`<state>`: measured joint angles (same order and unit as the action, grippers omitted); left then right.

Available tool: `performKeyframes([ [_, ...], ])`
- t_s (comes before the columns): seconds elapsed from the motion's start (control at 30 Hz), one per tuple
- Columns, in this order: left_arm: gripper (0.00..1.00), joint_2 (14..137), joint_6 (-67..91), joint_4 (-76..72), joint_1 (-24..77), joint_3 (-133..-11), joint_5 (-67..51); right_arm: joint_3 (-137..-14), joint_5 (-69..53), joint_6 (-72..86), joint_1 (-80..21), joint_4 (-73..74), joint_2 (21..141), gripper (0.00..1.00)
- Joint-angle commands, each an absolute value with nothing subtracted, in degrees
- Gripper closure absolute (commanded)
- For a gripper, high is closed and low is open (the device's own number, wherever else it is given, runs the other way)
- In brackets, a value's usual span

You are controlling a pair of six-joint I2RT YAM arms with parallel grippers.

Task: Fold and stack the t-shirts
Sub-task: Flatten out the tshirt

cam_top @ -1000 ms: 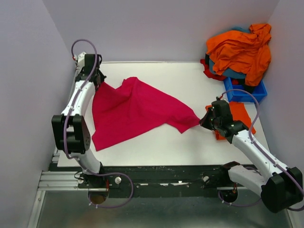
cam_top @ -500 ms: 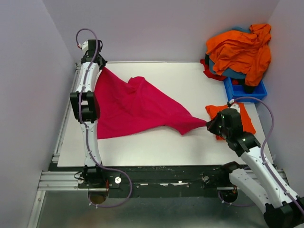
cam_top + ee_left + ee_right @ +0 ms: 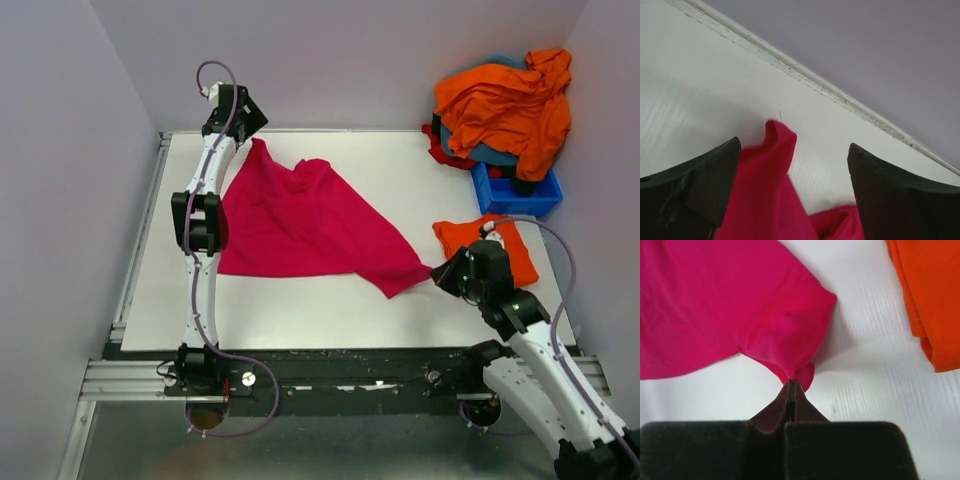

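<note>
Magenta-pink t-shirt (image 3: 310,225) lies spread and rumpled across the middle of the worktop (image 3: 330,315), stretched slantwise from the far left corner toward the right edge. We see its far corner just beside the left fingers (image 3: 250,122), close to the far edge of the worktop. In the left wrist view those fingers stand wide apart. A crumpled peak of the pink cloth rises between them, and we cannot tell whether it touches either one, but nothing is clamped there.

At the other end, the right fingers (image 3: 791,390) are pressed fully together on a small tip of the same shirt, and the cloth fans out from that pinch over the white surface. The pinched tip sits near the right edge, about midway between the near and far edges. Just beside it, toward the right edge, a folded orange t-shirt (image 3: 497,245) lies flat on the worktop, apart from the pink cloth.

In the far right corner a blue plastic bin (image 3: 520,203) holds a heap of t-shirts (image 3: 505,100), orange on top with teal and red showing beneath. The heap spills over the bin's rim.
</note>
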<state>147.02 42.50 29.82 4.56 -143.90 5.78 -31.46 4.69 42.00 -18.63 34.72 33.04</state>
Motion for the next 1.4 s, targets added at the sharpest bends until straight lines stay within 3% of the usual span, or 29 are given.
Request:
performKeyframes([
  [0.0, 0.01, 139.33, 39.21, 29.8, 0.7, -136.09, 7.82, -31.38, -2.28, 42.28, -18.37, 29.89, 42.34, 0.99],
  [0.27, 0.01, 121.84, 39.02, 40.85, -3.51, -117.37, 16.07, -31.55, -3.52, 40.6, -18.46, 26.28, 46.23, 0.99],
  [0.37, 0.01, 111.75, 41.21, 39.65, -3.78, -101.22, 19.33, -31.73, -2.55, 40.34, -18.46, 26.46, 46.23, 0.99],
  [0.4, 0.04, 107.79, 43.13, 38.77, -3.78, -94.98, 20.9, -31.82, -2.37, 40.17, -18.46, 26.37, 46.32, 0.99],
  [0.5, 0.38, 98.55, 52.34, 39.8, -3.87, -79.42, 29.94, -31.9, -2.63, 39.81, -18.46, 26.37, 46.67, 0.99],
  [0.8, 0.35, 81.67, 51.68, 36.84, -4.22, -56.28, 21.99, -30.67, -4.48, 38.94, -18.46, 25.23, 46.58, 0.99],
  [0.9, 0.25, 75.43, 50.45, 29.29, -4.22, -47.49, 17.07, -30.41, -4.66, 38.59, -18.46, 24.87, 46.32, 0.99],
  [1.23, 0.43, 73.47, 51.94, 25.49, -4.22, -41.75, 15.73, -30.41, -4.75, 37.44, -18.46, 24.7, 45.79, 0.99],
  [1.37, 0.44, 76.63, 52.73, 26.1, -4.22, -42.97, 16.87, -30.41, -4.57, 37.35, -18.46, 24.96, 45.7, 0.99],
])
